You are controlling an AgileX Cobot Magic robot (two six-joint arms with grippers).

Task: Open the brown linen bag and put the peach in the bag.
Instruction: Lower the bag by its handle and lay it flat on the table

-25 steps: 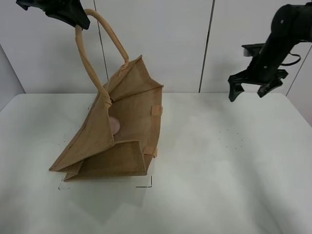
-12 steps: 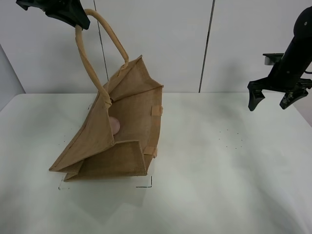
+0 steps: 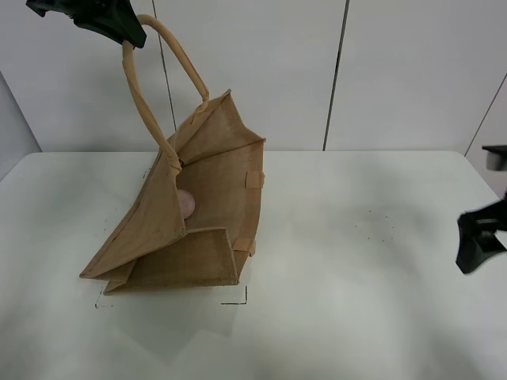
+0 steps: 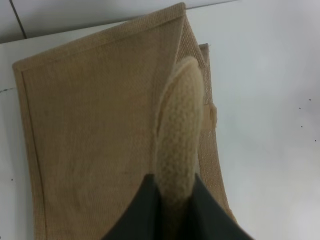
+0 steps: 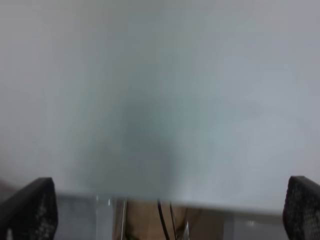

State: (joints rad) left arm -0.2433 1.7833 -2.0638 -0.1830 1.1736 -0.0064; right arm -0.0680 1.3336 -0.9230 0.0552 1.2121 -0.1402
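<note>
The brown linen bag (image 3: 198, 214) stands tilted on the white table (image 3: 356, 301), its mouth held open toward the right. My left gripper (image 3: 127, 33) is shut on a beige handle (image 3: 146, 103) and holds it high at the top left; the wrist view shows the handle (image 4: 177, 135) pinched between the dark fingers (image 4: 137, 210). The peach (image 3: 185, 203) lies inside the bag, partly hidden by the front wall. My right gripper (image 3: 482, 241) is open and empty at the far right edge, low over the table. Its fingertips (image 5: 30, 207) show wide apart.
Small black corner marks (image 3: 238, 299) lie on the table by the bag's base. A white panelled wall (image 3: 333, 71) stands behind the table. The right wrist view is blurred.
My right gripper has moved from the back right forward and right to the table's right edge. The bag, peach and left gripper have not moved.
</note>
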